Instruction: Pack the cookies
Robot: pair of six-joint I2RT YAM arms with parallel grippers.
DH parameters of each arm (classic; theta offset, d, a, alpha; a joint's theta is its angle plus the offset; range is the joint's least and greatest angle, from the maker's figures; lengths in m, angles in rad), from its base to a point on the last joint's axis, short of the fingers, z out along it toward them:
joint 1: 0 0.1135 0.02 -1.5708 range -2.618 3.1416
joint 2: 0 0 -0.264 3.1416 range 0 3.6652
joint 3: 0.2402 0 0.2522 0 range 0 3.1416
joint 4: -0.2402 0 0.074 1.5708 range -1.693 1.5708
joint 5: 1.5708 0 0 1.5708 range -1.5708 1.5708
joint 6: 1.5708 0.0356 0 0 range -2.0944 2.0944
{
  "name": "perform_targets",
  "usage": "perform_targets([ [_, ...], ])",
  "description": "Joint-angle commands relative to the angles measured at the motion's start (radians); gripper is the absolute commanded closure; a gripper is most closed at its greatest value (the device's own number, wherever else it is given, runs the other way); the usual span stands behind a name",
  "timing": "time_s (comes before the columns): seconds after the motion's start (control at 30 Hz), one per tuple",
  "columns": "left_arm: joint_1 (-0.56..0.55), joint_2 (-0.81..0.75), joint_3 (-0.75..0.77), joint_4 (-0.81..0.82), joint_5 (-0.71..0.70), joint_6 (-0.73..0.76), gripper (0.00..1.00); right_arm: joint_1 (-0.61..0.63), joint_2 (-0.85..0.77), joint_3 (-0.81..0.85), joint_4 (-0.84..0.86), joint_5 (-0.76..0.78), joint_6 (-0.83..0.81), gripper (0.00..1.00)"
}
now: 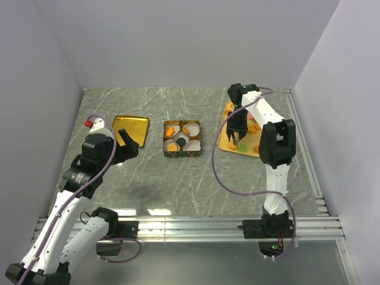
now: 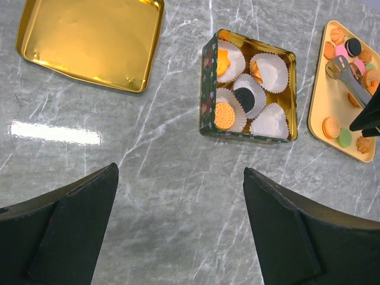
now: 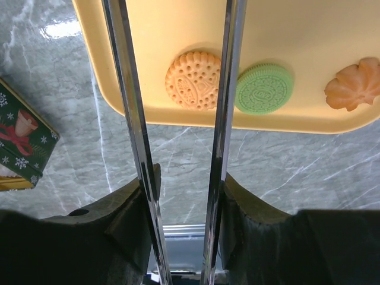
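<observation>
- Nearest to us, in the right wrist view, the right hand [image 3: 187,178] presses its two dark fingers against the bright steel arms of a pair of tongs [image 3: 133,119], pinching them. The arms run out of the top of that view, so we cannot tell whether the tips hold anything
- Just past the fingers, a yellow tray [image 3: 178,24] carries a round orange cookie [image 3: 192,80], seen between the tong arms. A green cookie [image 3: 264,88] sits just beside it and a flower-shaped orange one [image 3: 354,83] further right
- In the left wrist view, more cookies [image 2: 353,46] lie bunched at the tray's far end, in pink, dark brown and orange, and the tong tips sit close to them
- A green festive tin [image 2: 206,83] stands between the yellow tray and a shallow gold tray [image 2: 89,35]. It holds five white paper cups [image 2: 270,71]: four show a cookie, and the near right one looks empty
- The left hand [image 2: 179,172] is spread wide and holds nothing, hanging above the grey marbled surface [image 2: 166,136], well apart from the tin
- We judge the step in hand to be picking one cookie off the yellow tray. To do it well, the tips should straddle a single cookie standing clear of its neighbours and squeeze only lightly, since these look brittle. They should then lift it level and carry it to the empty cup without brushing the tin's rim
</observation>
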Motion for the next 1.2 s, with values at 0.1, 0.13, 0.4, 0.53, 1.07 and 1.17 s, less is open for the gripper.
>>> perform_targets([
  [0.1, 0.004, -0.009, 0.000, 0.029, 0.010, 0.004, 0.07, -0.009, 0.038, 0.042, -0.011, 0.021, -0.003, 0.55],
  [0.13, 0.006, -0.009, 0.000, 0.029, 0.008, 0.004, 0.07, -0.010, 0.038, 0.042, -0.010, 0.021, -0.003, 0.55],
  [0.4, 0.006, -0.004, 0.000, 0.028, 0.010, 0.003, 0.08, -0.015, 0.012, 0.048, -0.007, 0.012, 0.000, 0.61],
  [0.53, 0.006, -0.001, -0.002, 0.028, 0.013, 0.004, 0.08, -0.017, -0.024, 0.048, -0.014, 0.005, 0.000, 0.63],
  [1.07, -0.014, 0.005, 0.001, 0.028, 0.021, 0.006, 0.08, -0.018, -0.238, -0.050, -0.010, -0.058, 0.016, 0.64],
  [1.17, -0.021, 0.005, 0.000, 0.028, 0.021, 0.004, 0.08, -0.018, -0.277, -0.070, -0.004, -0.083, 0.025, 0.65],
])
